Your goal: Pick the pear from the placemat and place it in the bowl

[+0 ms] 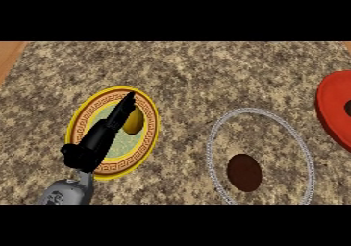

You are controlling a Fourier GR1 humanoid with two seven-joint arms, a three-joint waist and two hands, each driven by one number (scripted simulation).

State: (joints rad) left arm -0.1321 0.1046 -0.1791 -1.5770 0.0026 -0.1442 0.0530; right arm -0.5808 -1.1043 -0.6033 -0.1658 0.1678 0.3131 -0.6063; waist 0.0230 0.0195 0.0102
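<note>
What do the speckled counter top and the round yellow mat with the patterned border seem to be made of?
The speckled brown counter top looks like granite or similar stone: mottled tan and dark flecks. The round yellow placemat seems a flat, matt printed mat, perhaps fabric or vinyl, judging by its orange key-pattern border.

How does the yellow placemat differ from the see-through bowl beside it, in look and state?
The placemat is yellow-edged with a patterned brown band; the bowl is see-through, with a thin silvery rim and dark base. The placemat carries the pear, under the left hand; the bowl shows nothing inside. Both are round and lie on the counter.
</note>
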